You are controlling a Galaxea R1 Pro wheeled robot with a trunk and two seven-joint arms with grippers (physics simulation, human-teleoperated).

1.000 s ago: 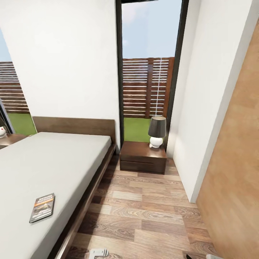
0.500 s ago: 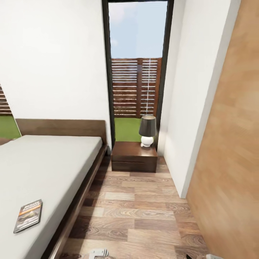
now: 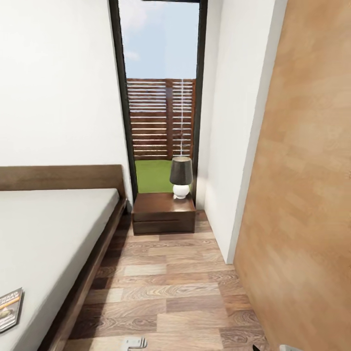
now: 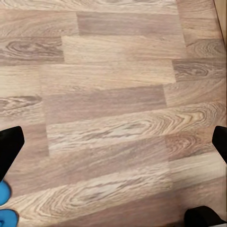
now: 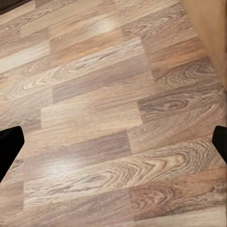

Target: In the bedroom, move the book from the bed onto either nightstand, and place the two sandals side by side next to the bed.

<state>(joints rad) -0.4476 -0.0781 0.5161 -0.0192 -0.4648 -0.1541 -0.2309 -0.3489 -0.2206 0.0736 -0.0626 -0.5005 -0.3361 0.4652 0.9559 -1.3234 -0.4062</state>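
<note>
Robot is en route w/ both arms hanging over bare floor (image 3: pixel 175 287); left end effector (image 4: pixel 113 142) and right end effector (image 5: pixel 113 142) each spread wide, grasping nothing, so best move IMO is to square the base to the bed (image 3: pixel 48 234) and reach the book (image 3: pixel 9 308) flat from above at its spine edge. Book sits on the mattress near the bed's side rail, well off from both end effectors; a blue sandal (image 4: pixel 4 203) bit lies just beside the left end effector's finger. Thin glossy paperback on soft matte grey mattress, boxy dark wood nightstand (image 3: pixel 163 213) w/ glossy top carrying a lamp (image 3: pixel 181 177), floor is grainy wood plank.
</note>
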